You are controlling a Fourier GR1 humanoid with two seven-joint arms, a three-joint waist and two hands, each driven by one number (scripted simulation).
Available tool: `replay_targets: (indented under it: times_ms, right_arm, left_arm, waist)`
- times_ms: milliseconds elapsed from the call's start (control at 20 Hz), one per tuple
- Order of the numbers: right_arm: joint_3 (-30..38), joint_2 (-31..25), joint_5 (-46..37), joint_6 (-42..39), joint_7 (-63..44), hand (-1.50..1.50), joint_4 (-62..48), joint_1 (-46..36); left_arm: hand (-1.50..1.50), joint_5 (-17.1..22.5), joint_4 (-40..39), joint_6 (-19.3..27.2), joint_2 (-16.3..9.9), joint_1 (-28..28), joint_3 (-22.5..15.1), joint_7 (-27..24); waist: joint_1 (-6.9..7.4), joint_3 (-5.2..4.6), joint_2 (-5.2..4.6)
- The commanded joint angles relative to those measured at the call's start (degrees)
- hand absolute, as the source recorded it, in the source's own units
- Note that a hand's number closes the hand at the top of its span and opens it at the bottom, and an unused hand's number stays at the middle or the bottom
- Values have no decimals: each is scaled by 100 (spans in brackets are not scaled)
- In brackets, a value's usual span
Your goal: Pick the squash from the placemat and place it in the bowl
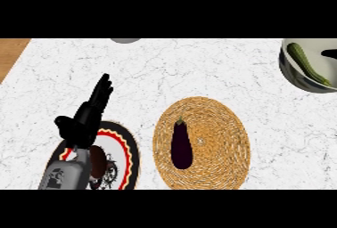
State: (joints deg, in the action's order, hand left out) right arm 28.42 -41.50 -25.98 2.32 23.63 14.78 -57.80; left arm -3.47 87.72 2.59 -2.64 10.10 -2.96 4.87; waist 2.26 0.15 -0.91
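A green squash [306, 63] lies inside the grey bowl [293, 73] at the counter's far right. In the middle lies a round woven placemat [217, 147] with a dark purple eggplant [182, 144] on its left half. My left hand [84, 119] is open at the left, fingers straight and pointing away, above a patterned plate. A small black shape [329, 54] shows at the right edge over the bowl; it looks like part of my right hand, most of which is outside the view.
A plate [129, 151] with a red, black and white rim sits at the lower left, partly under my left forearm. A grey round object [125, 40] shows at the far edge. Wood [10, 53] borders the white marble counter at the top left.
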Motion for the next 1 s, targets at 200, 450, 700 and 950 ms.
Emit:
replay_targets:
  times_ms: [200,450,700,950]
  right_arm:
    - [612,-654,653,-775,-299,-150,-320,-183]
    - [847,-1008,1030,-1730,-83,-150,-342,322]
    - [915,-1147,1213,-2355,288,-150,-352,804]
    - [881,-1061,1338,-2603,545,-150,-204,1146]
  left_arm:
    - [0,-44,100,102,35,51,23,157]
    - [0,103,-26,-67,-112,130,205,113]
    - [0,-13,71,-33,-36,-224,53,-111]
    - [0,67,614,-124,-72,-556,-13,118]
  waist:
    - [-2,2,4]
    - [-126,-4,38]
    - [-87,-1,32]
    - [-75,-3,55]
